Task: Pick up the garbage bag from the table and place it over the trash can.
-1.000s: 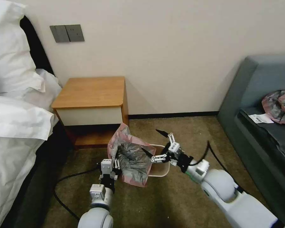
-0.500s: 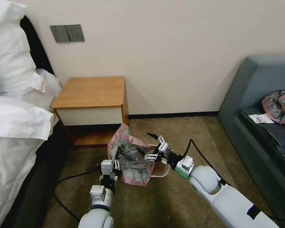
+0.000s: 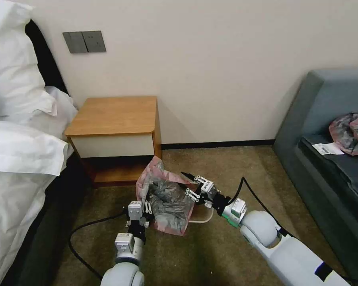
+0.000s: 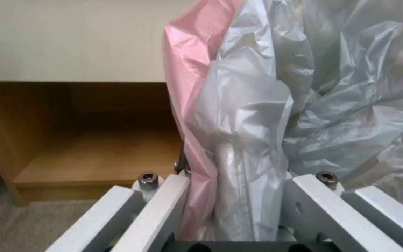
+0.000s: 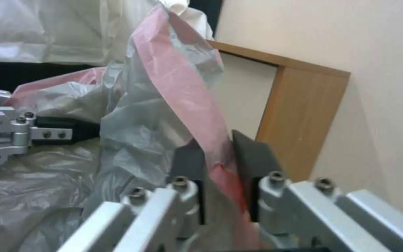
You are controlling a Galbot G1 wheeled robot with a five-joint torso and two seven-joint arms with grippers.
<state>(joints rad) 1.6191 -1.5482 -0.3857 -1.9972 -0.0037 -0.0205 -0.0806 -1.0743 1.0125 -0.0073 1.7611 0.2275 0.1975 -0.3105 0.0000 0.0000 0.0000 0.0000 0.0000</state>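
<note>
Can (image 3: pixel 205 216) mostly hidden under bag (image 3: pixel 167 198); only a strip of beige rim visible on robot's right side, on carpet in front of table (image 3: pixel 115 115). L gripper (image 3: pixel 143 206) tips buried in plastic in head view; wrist cam showed fingers clamped on bag's near-left edge, pink and grey folds bunched between them. R gripper (image 5: pixel 220 168) closing on bag's right edge, pink film between dark pads (image 5: pixel 253 157). Bag stretched open between both grippers, grey inside up, draped over can. Table top bare.
</note>
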